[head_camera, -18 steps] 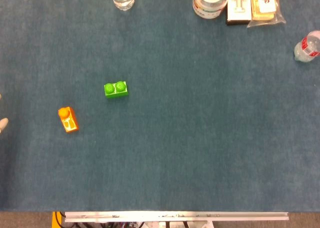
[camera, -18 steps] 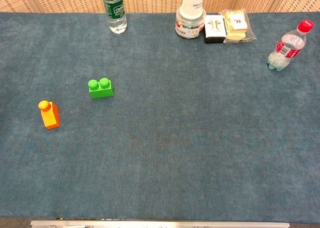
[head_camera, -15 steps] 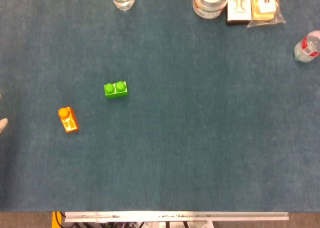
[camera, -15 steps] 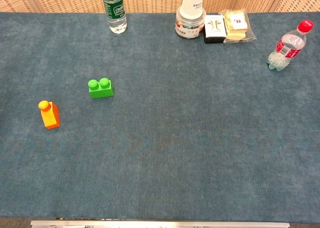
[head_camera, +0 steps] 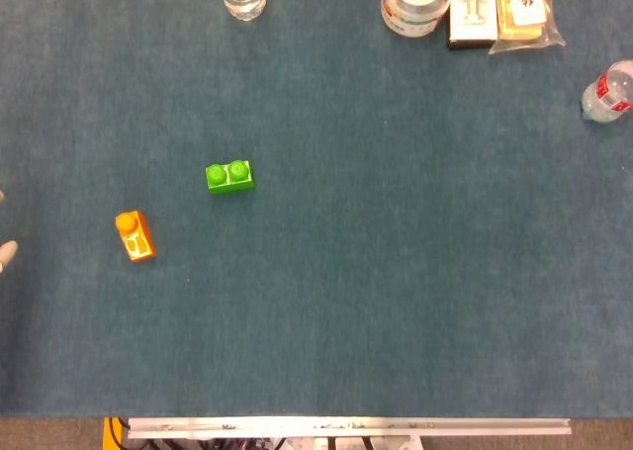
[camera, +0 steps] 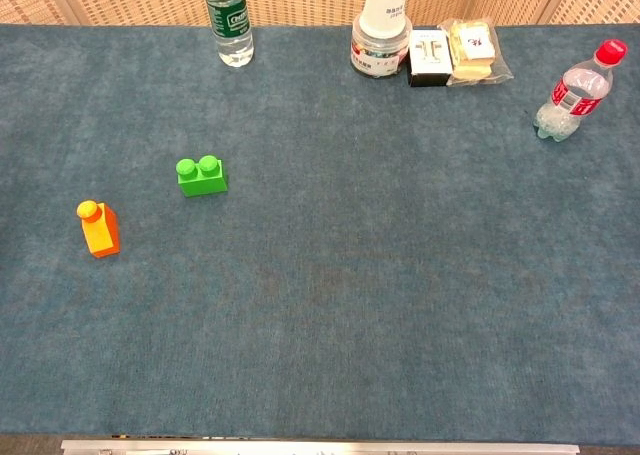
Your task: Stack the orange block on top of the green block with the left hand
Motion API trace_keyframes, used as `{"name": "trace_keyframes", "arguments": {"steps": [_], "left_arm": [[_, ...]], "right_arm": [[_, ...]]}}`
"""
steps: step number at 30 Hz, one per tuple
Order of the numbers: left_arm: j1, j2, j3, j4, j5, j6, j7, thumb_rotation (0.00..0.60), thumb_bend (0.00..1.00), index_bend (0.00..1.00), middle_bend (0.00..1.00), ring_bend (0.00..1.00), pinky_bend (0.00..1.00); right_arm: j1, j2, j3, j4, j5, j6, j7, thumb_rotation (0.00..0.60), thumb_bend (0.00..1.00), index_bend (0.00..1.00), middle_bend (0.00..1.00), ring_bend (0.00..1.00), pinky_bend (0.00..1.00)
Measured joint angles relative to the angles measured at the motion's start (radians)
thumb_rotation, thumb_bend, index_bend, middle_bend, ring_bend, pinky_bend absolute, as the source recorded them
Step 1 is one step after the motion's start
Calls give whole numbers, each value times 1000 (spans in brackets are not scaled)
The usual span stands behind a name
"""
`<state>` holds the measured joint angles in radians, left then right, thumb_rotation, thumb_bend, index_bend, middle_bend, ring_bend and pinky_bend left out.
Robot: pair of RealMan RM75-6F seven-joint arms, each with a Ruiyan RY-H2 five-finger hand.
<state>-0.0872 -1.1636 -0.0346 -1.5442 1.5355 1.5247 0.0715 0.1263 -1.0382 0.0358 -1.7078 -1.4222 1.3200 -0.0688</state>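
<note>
Left hand (head_camera: 5, 252) barely pokes in at the edge of the head view, its pose impossible to tell; orange block (head_camera: 134, 235) sits near it, green block (head_camera: 229, 176) beyond. Chest view: no hand, orange block on 1 side, looking light, rigid and slick, so pinch its flat sides.

Only pale, rounded fingertips of the left hand (head_camera: 5, 252) show at the frame edge.
</note>
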Motion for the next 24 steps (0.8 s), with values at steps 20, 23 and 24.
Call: {"name": "trace_keyframes", "arguments": {"steps": [20, 23, 24], "left_arm": [[-134, -72, 35, 96, 151, -107, -211, 600, 12, 111, 7, 0, 150], [-148, -84, 25, 67, 129, -133, -153, 600, 13, 92, 0, 0, 135], [-155, -89, 21, 53, 120, -146, -127, 600, 13, 85, 0, 0, 132]], "right_arm": [[-41, 31, 16, -32, 14, 84, -14, 600, 79, 288, 223, 97, 311], [-44, 35, 19, -33, 17, 88, -12, 600, 80, 288, 223, 97, 312], [-44, 36, 19, -33, 18, 88, -11, 600, 80, 288, 223, 97, 312]]}}
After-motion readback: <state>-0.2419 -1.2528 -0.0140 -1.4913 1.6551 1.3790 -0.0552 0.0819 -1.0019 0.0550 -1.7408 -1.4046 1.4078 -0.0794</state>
